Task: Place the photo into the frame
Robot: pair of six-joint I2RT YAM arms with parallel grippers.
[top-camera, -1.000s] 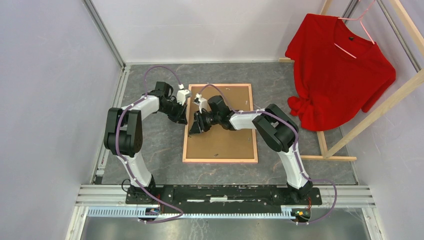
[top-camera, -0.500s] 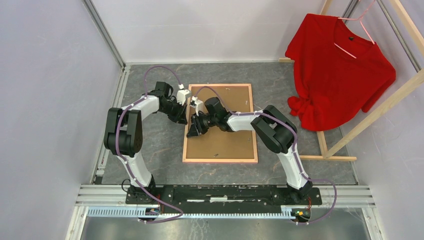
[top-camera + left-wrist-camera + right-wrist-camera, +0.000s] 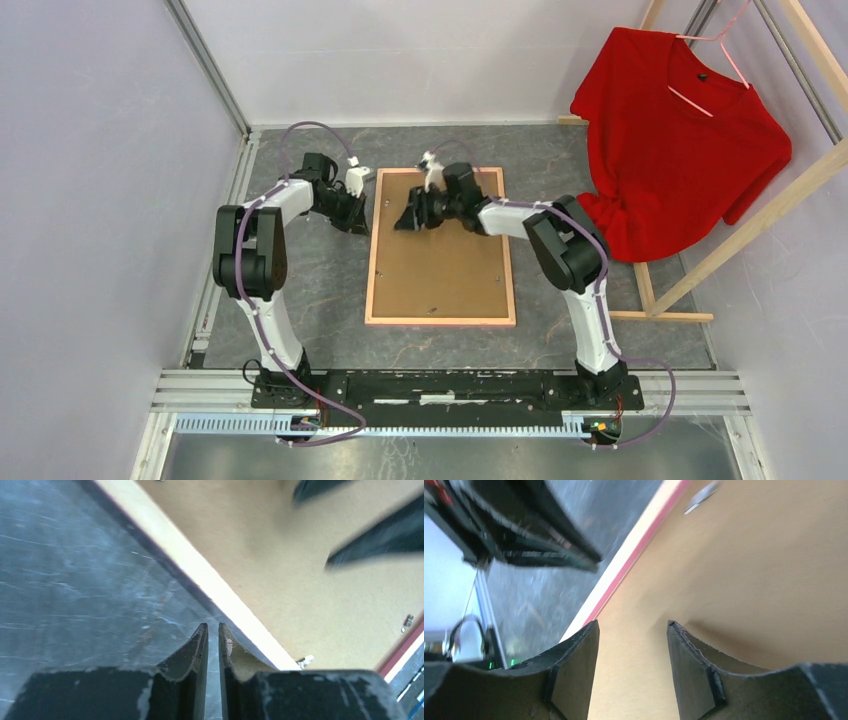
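The frame (image 3: 440, 322) lies face down on the table, its brown backing board (image 3: 440, 270) up inside a light rim with a pink edge. The photo is out of view. My left gripper (image 3: 357, 224) sits just left of the frame's far-left rim (image 3: 200, 575); in the left wrist view (image 3: 210, 627) its jaws are shut with only a sliver between them and nothing in it. My right gripper (image 3: 403, 221) hovers over the far-left part of the backing (image 3: 724, 580). Its jaws (image 3: 632, 625) stand open and empty.
A red shirt (image 3: 680, 140) hangs on a wooden clothes rack (image 3: 700, 270) at the right. Small metal tabs (image 3: 409, 622) sit along the frame's inner edge. White walls close in the grey table (image 3: 300, 290) on the left and at the back.
My right gripper has moved from the frame's left rim toward the far end of the backing and has opened. My left gripper has drawn back a little to the far left.
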